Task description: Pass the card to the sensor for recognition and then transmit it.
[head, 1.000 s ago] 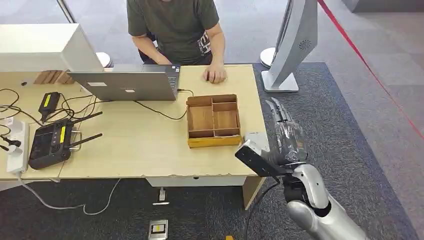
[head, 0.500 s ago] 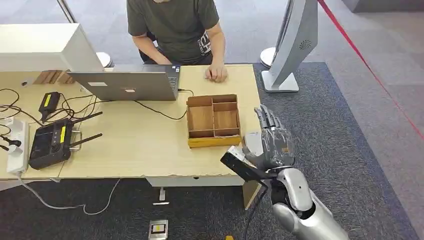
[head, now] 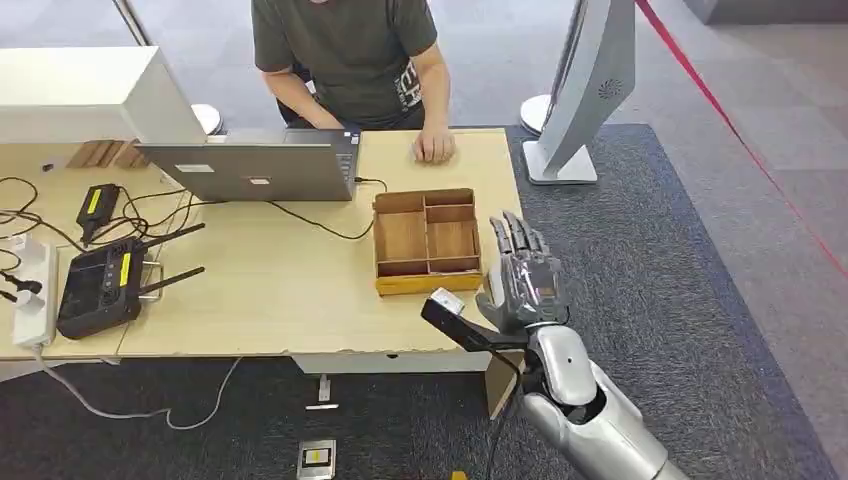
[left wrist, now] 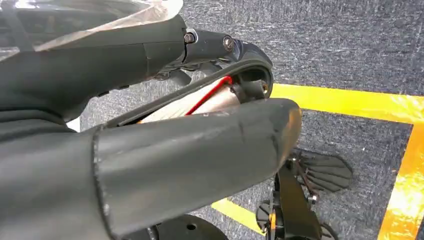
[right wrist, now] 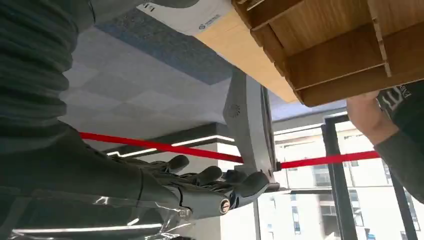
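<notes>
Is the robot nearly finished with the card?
Nothing looks done yet. The right hand hovers empty, fingers apart, at the table corner beside the wooden tray, near a white card-like item. Grabbing it, scanning it and passing it on are all left.

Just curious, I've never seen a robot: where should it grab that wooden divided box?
Probably the thin right wall of the wooden box, pinched from above on the side facing the right hand: it sits flat, open-topped, with that wall upright and unobstructed.
</notes>
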Robot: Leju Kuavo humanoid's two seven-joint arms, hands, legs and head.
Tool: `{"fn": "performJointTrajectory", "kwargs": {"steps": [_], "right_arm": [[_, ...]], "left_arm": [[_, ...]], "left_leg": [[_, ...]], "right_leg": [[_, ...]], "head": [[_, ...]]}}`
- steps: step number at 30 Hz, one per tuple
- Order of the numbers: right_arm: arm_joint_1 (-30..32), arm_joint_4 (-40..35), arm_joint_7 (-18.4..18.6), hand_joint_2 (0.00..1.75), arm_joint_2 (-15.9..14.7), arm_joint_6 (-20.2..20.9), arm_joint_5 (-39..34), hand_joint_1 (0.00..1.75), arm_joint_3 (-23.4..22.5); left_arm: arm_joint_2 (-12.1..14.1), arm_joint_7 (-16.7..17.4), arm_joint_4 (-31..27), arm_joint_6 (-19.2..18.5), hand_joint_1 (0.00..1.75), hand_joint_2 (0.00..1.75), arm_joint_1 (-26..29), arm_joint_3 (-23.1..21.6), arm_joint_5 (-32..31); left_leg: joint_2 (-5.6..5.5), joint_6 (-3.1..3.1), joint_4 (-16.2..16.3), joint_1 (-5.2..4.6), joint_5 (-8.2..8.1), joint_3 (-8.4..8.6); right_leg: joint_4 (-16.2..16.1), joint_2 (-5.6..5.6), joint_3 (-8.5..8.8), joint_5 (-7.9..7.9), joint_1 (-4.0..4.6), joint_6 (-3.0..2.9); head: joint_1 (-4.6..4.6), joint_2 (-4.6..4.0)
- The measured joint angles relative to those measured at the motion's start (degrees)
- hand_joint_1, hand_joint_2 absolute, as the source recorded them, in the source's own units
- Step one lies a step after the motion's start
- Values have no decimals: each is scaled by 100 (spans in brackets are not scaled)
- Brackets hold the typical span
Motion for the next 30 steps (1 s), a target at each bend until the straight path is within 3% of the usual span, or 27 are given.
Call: {"fn": "performJointTrajectory", "kwargs": {"steps": [14, 30], "right_arm": [[-170, 627, 147, 175, 242, 24, 352, 0, 33], [-544, 1447, -72, 175, 859, -4, 1063, 0, 232]], "left_arm": [[-13, 31, 0, 15, 0, 0, 0, 0, 35], [-74, 46, 0, 138, 0, 0, 1, 7, 205]], "left_leg": [[0, 0, 0, 0, 0, 0], [0, -1, 0, 0, 1, 0]], "right_leg": [[0, 0, 0, 0, 0, 0], [1, 0, 1, 0, 0, 0]], "head": [[-2, 0], [-2, 0]]}}
